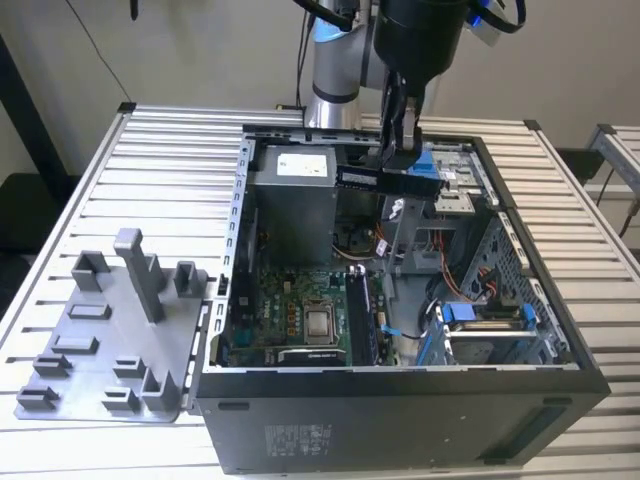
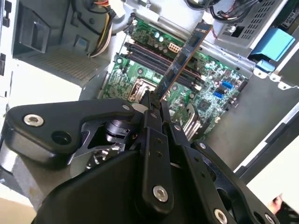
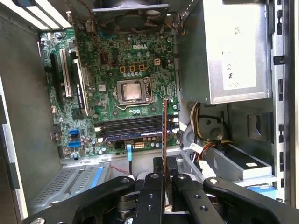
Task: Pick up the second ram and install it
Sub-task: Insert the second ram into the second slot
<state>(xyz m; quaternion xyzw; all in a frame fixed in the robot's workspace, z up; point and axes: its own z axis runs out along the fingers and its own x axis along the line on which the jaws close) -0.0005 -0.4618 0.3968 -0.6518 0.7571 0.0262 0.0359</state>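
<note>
Claw (image 2: 156, 100) — pinching second ram (image 1: 365, 179) | arm (image 1: 335, 60) upright above PC case (image 1: 400, 420)

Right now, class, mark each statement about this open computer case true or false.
1. The gripper is shut on the long, flat dark memory stick. True.
2. The stick is seated in the green motherboard. False: it is held in the air above it.
3. The grey plastic tray with upright posts lies outside the black computer case. True.
4. The square silver processor chip rests on the tray. False: it sits on the motherboard.
</note>
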